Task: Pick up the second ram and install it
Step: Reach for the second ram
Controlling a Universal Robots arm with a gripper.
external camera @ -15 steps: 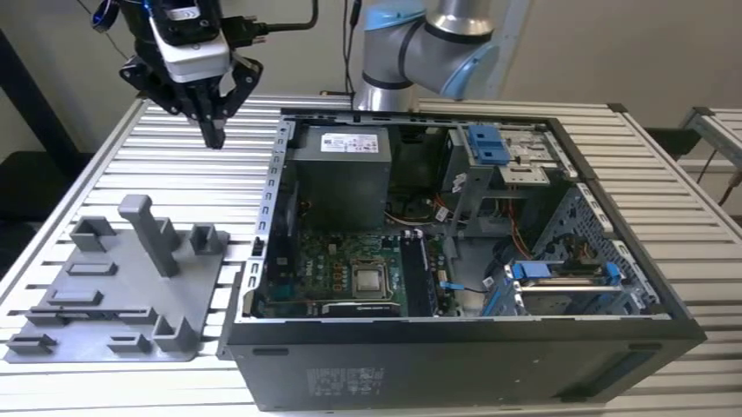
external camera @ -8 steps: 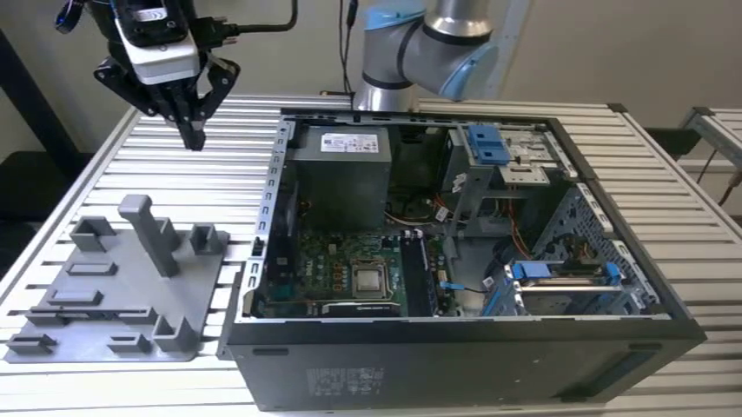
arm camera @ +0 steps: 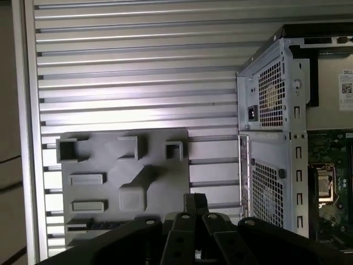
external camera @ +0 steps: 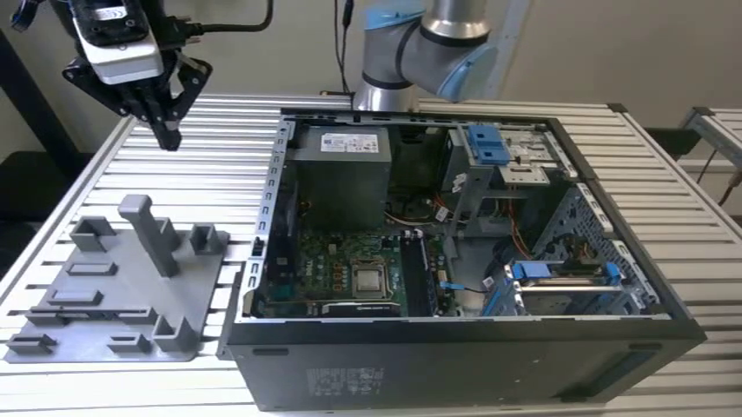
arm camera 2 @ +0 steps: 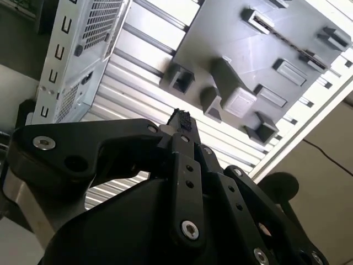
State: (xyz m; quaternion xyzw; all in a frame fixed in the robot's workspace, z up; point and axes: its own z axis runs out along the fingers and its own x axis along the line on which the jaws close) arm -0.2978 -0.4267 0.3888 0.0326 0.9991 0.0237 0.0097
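Hovering near grey fixture, fingers pressed together

A robotics lab or workshop is being indicated by the slatted aluminium bench, opened computer case and grey fixture tray.

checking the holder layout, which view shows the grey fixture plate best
The first wrist view: it looks straight down on the grey fixture plate, though the gripper covers one edge. The exterior view shows it slanted; the second wrist view crops it.
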